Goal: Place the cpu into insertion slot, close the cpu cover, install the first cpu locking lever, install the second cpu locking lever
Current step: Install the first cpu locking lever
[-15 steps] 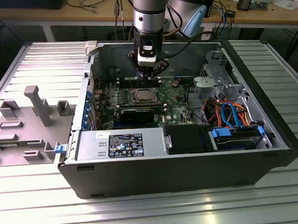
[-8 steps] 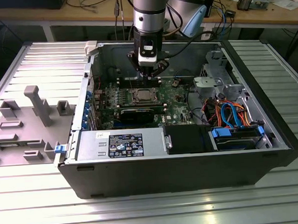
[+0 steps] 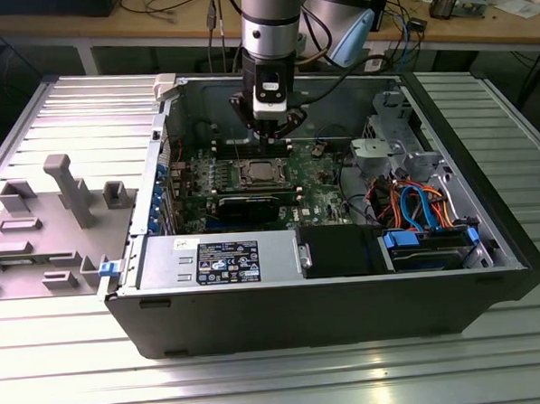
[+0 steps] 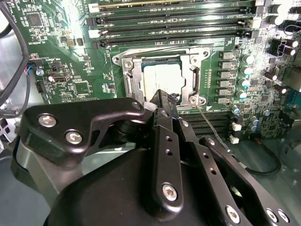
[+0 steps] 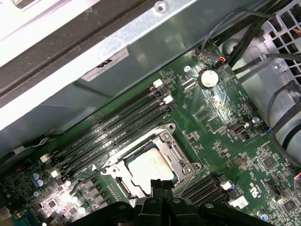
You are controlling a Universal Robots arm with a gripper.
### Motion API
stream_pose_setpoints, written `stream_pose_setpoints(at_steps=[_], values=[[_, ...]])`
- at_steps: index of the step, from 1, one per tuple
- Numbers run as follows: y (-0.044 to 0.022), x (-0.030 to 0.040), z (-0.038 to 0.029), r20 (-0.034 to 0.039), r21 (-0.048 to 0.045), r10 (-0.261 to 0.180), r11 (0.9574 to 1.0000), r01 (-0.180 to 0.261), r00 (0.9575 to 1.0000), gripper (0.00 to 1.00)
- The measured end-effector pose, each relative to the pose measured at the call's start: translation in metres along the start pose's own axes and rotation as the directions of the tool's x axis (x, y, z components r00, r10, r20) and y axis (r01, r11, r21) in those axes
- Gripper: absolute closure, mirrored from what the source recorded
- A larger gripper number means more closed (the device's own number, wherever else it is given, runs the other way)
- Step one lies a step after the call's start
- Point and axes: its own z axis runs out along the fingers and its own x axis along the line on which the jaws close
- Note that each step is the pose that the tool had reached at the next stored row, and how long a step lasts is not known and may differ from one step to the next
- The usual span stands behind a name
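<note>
The cpu (image 4: 162, 77) lies flat in the insertion slot (image 4: 123, 61) on the green board, its pale metal face up. The cpu cover (image 4: 133, 80) lies down around it as a silvery frame. A thin wire lever (image 4: 214, 129) slants away from one socket corner, off the board. Another wire lever (image 4: 155, 48) runs along the socket's memory-side edge. My gripper (image 4: 163, 94) hangs just above the socket's edge, fingers together, nothing between them. The exterior view shows the gripper (image 3: 278, 138) behind the cpu (image 3: 256, 173). In the first wrist view the gripper (image 5: 162, 182) overlaps the cpu (image 5: 148, 167).
Long memory slots (image 4: 178, 23) flank the socket. The open case holds a power supply (image 3: 219, 259) in front and a drive bay with blue and orange cables (image 3: 424, 207) on the exterior view's right. A grey fixture tray (image 3: 45, 223) sits outside the case.
</note>
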Motion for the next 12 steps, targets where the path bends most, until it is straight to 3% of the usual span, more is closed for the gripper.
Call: stream_pose_setpoints(at_steps=[12], values=[[0.0000, 0.0000, 0.0000, 0.0017, -0.0011, -0.072, 0.9974, 0.072, 0.9974, 0.89]])
